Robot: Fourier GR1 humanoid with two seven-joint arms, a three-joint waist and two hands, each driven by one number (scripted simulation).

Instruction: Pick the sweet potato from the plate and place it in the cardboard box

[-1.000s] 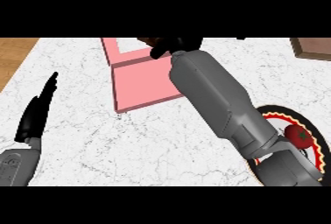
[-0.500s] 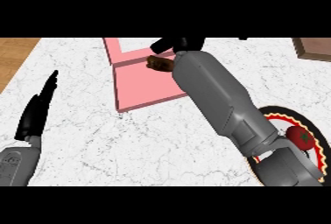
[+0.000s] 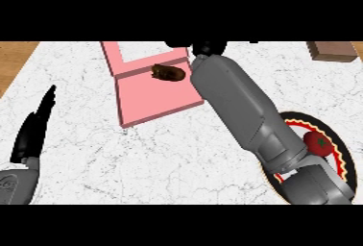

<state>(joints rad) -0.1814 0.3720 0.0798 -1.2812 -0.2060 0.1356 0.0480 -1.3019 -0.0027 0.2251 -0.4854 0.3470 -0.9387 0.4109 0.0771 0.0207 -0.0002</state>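
A white, grey-veined marble counter [image 3: 142, 158] filled most of the head view, smooth and flat, with a strip of wood-grain floor [image 3: 14, 62] seen past its left edge. Across the right half a grey right forearm [image 3: 241, 110], rounded and matte, was stretched from the lower right corner up toward the far edge. Its right hand [image 3: 209, 47], black, was seen only in part at the top of the view, and whether its fingers were straight or curled could not be told. To the left of the forearm a pink box [image 3: 152, 91], flat-sided and angular, was laid on the counter with its long side tilted. A sweet potato [image 3: 169, 72], brown, lumpy and oval, was found resting on the pink surface of the box, just beside the forearm and apart from the hand. At the right edge a round plate [image 3: 333, 139] with a dark rim and a red and cream patterned border was partly hidden under the forearm, and a red tomato [image 3: 319, 143] with a green stem was lying on it. At the left edge the left hand [image 3: 34, 129], black, was held up with straight fingers, holding nothing. A brown block [image 3: 333, 50] was placed at the far right corner.
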